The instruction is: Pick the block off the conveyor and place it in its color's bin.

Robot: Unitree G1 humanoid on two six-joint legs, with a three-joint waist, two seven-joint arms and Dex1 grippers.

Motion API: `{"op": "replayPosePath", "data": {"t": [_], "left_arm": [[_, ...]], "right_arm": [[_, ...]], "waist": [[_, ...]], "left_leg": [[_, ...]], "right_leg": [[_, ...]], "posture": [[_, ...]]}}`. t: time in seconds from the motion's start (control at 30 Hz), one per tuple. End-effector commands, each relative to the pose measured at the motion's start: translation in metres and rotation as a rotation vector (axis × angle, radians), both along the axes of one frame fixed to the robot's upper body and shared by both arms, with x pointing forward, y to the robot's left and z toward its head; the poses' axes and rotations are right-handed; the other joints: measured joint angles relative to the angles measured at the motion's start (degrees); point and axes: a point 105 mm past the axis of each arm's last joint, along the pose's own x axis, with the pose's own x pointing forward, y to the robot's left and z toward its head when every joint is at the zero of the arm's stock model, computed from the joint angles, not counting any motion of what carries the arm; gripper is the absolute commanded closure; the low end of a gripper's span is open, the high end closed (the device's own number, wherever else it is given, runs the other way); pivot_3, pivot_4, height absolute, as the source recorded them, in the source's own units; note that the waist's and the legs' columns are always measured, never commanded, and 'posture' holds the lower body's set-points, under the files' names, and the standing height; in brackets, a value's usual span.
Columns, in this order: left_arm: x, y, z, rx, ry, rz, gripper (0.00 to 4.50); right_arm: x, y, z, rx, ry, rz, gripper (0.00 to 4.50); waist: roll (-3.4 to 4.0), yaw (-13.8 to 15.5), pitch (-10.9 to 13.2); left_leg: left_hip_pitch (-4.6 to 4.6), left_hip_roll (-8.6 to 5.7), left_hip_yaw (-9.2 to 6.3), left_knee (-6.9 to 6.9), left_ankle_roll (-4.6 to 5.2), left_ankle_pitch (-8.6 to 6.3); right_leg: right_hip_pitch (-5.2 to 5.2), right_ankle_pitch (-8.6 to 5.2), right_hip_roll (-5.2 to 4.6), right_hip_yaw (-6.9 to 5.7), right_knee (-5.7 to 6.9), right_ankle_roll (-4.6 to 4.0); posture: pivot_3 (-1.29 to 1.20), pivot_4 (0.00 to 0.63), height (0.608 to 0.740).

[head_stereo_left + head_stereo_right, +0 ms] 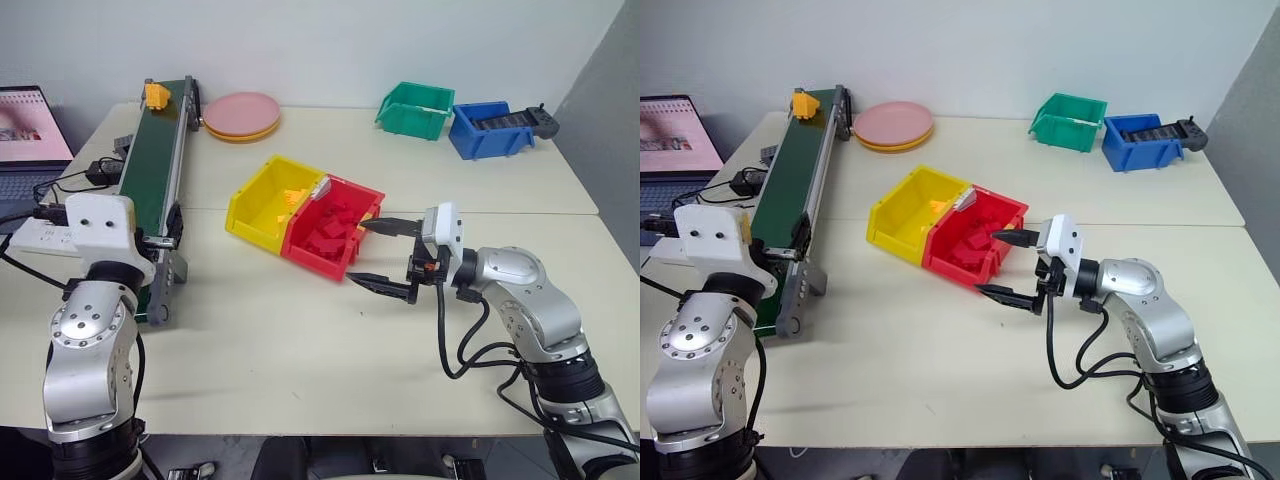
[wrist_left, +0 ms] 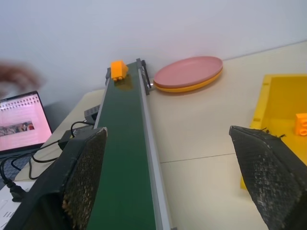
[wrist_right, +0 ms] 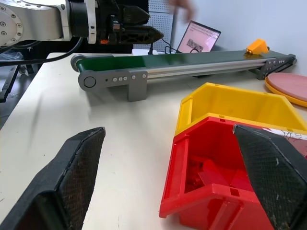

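From the left edge of the head view I list a laptop (image 1: 28,128) with its screen lit, then cables and a white power strip (image 1: 35,235) on the table (image 1: 300,340). Next, my left gripper (image 3: 125,28) sits at the lower left, over the near end of the conveyor (image 1: 155,160); its fingers (image 2: 84,172) stand wide apart with nothing between them. The conveyor runs from lower left toward the upper left of the frame, and the block (image 1: 157,95) rests on the belt at its far end, well apart from both grippers. Just right of that end I see a stack of plates (image 1: 242,116), pink on top of yellow. At centre frame stands the yellow bin (image 1: 262,205), holding a few yellow bricks (image 1: 293,198), joined on its right to the red bin (image 1: 335,235) with red bricks (image 1: 330,228) inside. Right of centre, my right gripper (image 1: 385,256) points toward the red bin's open front, its two fingers spread and empty. In the upper right I note a green bin (image 1: 415,108) and, touching it, a blue bin (image 1: 490,128) with a dark object (image 1: 515,120) lying in it.
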Motion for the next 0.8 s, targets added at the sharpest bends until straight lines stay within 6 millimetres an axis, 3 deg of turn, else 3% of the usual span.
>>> {"op": "replayPosePath", "data": {"t": [0.03,0.3,0.43,0.8], "left_arm": [[-0.007,0.010,0.010,-0.008,-0.049,0.039,0.26],[-0.010,0.015,0.003,-0.023,0.006,0.072,0.26],[-0.013,0.005,0.004,-0.028,0.006,-0.016,0.26],[-0.014,0.010,-0.009,-0.047,0.058,-0.011,0.12]], "right_arm": [[-0.006,0.006,0.011,0.011,-0.039,0.046,0.00],[-0.005,0.007,0.013,0.012,-0.029,0.054,0.00],[0.001,0.003,0.011,-0.026,0.027,0.028,0.00],[0.000,0.001,0.023,-0.040,0.026,0.092,0.00]], "waist": [[0.00,-0.01,0.00],[0.00,-0.02,0.00],[0.00,-0.03,0.00],[0.00,-0.03,0.00]], "left_leg": [[0.00,0.00,0.00,0.00,0.00,0.00],[0.00,0.00,-0.01,0.00,0.00,0.00],[0.00,0.00,-0.02,0.00,0.00,0.00],[-0.01,0.00,-0.01,-0.01,0.00,0.00]], "right_leg": [[0.00,0.00,0.00,0.00,0.00,0.00],[0.00,0.00,0.00,0.00,0.00,0.00],[0.00,0.00,0.00,-0.01,0.01,0.00],[-0.01,0.00,0.00,0.00,-0.01,0.00]], "posture": [[0.00,0.150,0.740],[0.00,0.150,0.740],[0.00,0.150,0.740],[0.00,0.150,0.740]]}}
